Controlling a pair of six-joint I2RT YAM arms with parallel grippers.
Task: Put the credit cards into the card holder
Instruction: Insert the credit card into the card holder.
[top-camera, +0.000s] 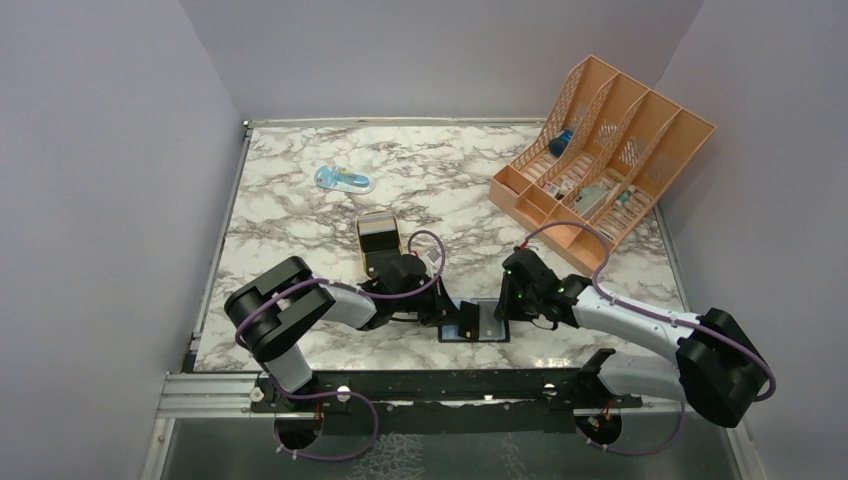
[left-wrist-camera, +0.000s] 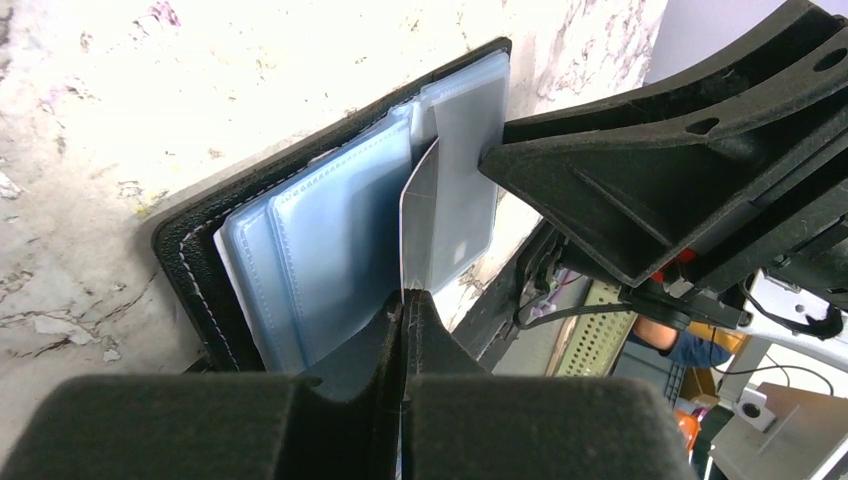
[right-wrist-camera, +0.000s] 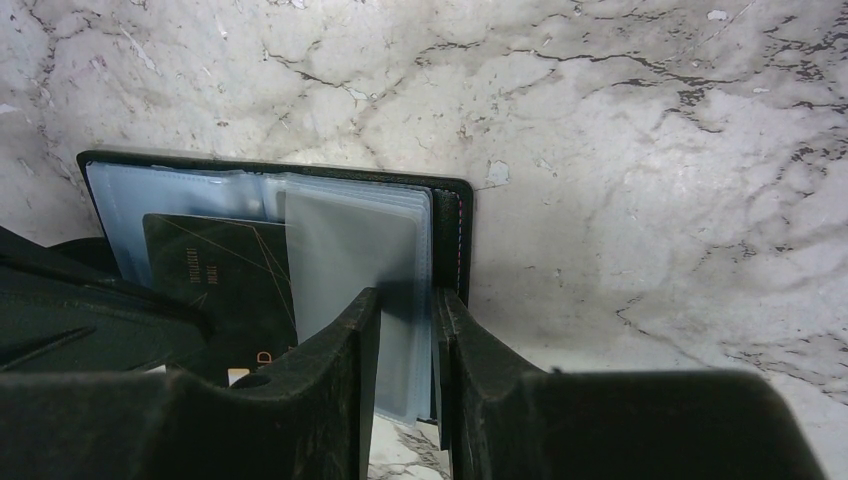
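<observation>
So far, no card looks stowed. The card holder (top-camera: 490, 328) lies open on the marble table (top-camera: 300, 220), just on the robot's side of the gold tin (top-camera: 379, 240), and its blue-grey pockets look empty in the left wrist view.

One credit card (left-wrist-camera: 418, 225) is at the mouth of a pocket. The left gripper (left-wrist-camera: 405, 300) is pressed together on the card's near edge and holds it at a slant. The card's far corner meets the clear sleeve (right-wrist-camera: 350, 260), which the right gripper (right-wrist-camera: 408, 310) pinches with narrow jaws at the holder's outer edge. I judge the insertion begun but not seated. Sliding this card home is left to do, as are any further cards. Whether the tin holds more I cannot tell.

The left wrist view shows the card edge-on, as a pale sliver. The right wrist view alone shows a dark face (right-wrist-camera: 215, 285) with gold lines, most likely that same card. Only the overhead view places the holder against the tin.
</observation>
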